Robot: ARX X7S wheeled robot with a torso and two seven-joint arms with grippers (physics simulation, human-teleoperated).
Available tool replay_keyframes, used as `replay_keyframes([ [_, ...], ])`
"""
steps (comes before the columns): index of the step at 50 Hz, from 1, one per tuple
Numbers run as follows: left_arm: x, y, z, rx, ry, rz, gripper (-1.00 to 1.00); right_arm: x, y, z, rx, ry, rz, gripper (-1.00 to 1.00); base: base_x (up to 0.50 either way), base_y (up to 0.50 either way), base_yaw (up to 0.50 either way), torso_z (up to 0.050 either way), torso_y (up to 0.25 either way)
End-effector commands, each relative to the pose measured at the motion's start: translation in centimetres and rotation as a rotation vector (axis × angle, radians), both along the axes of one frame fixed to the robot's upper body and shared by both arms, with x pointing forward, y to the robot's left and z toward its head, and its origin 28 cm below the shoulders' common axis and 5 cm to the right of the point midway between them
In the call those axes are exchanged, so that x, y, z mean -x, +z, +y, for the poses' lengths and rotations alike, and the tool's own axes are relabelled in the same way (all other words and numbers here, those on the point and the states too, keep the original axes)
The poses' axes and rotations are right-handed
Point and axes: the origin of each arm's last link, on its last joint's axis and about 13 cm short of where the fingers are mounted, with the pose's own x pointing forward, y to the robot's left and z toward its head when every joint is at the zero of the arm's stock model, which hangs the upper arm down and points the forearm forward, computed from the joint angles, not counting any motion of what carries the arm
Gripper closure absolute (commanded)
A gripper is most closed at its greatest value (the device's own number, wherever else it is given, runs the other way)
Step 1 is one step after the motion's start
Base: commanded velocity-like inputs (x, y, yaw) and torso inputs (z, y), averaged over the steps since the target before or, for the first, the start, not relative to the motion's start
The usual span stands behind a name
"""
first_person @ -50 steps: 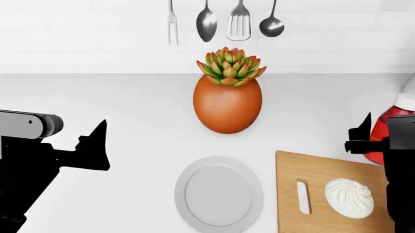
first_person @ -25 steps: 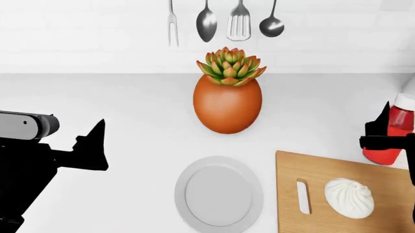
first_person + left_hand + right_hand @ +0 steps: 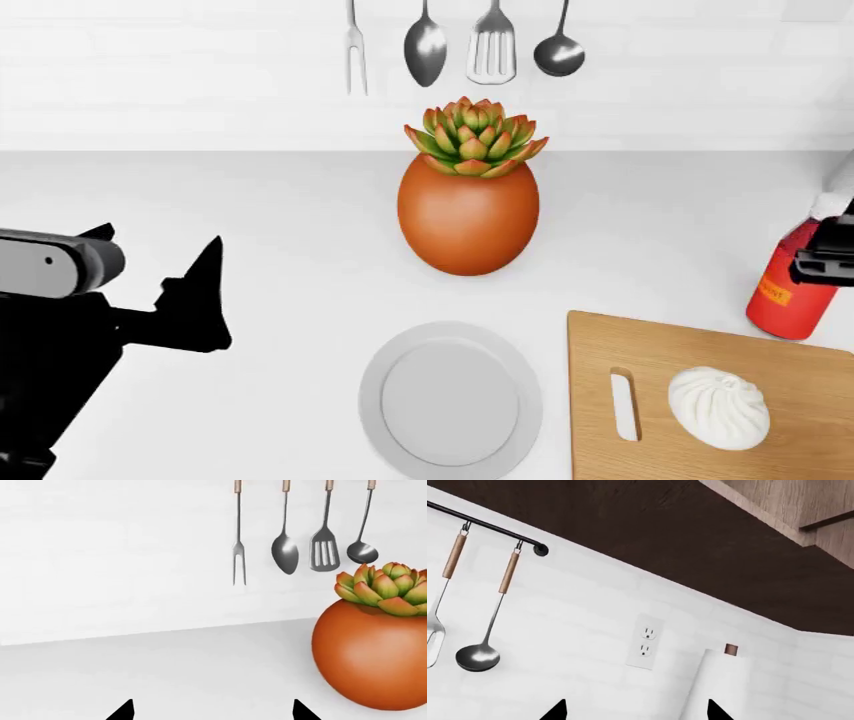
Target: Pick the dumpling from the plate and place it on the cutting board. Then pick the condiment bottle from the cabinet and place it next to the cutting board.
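The white pleated dumpling lies on the light-wood cutting board at the lower right. The grey plate to its left holds nothing. The red condiment bottle stands upright on the counter just behind the board's far right edge. My right gripper shows partly at the right edge, over the bottle's top. In the right wrist view it is open and empty, facing the wall. My left gripper is open and empty over the counter at the left; its tips also show in the left wrist view.
An orange egg-shaped plant pot with a succulent stands behind the plate; it also shows in the left wrist view. Utensils hang on the wall. The right wrist view shows a wall outlet and a paper towel roll.
My right gripper has let go of the condiment bottle and risen away to the right. The bottle now stands on the counter beside the board. My left gripper shifted slightly.
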Motion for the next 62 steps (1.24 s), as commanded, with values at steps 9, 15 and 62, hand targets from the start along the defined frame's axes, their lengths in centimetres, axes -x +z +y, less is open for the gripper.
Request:
replay_keyframes([
  [9, -0.1, 1.3, -2.2, -0.032, -0.012, -0.17, -1.0, 3.0, 1.7, 3.4, -0.016, 0.139, -0.158, -1.0, 0.0, 0.0, 0.0, 0.0, 0.0],
  [15, 0.2, 1.2, -3.0, -0.02, -0.018, -0.218, -1.0, 3.1, 1.6, 4.5, -0.011, 0.178, -0.179, -1.0, 0.0, 0.0, 0.0, 0.0, 0.0],
  [62, 3.2, 3.4, -4.1, 0.042, -0.051, -0.367, -1.0, 3.3, 2.7, 9.5, -0.017, 0.378, -0.344, -1.0, 0.0, 0.0, 0.0, 0.0, 0.0],
])
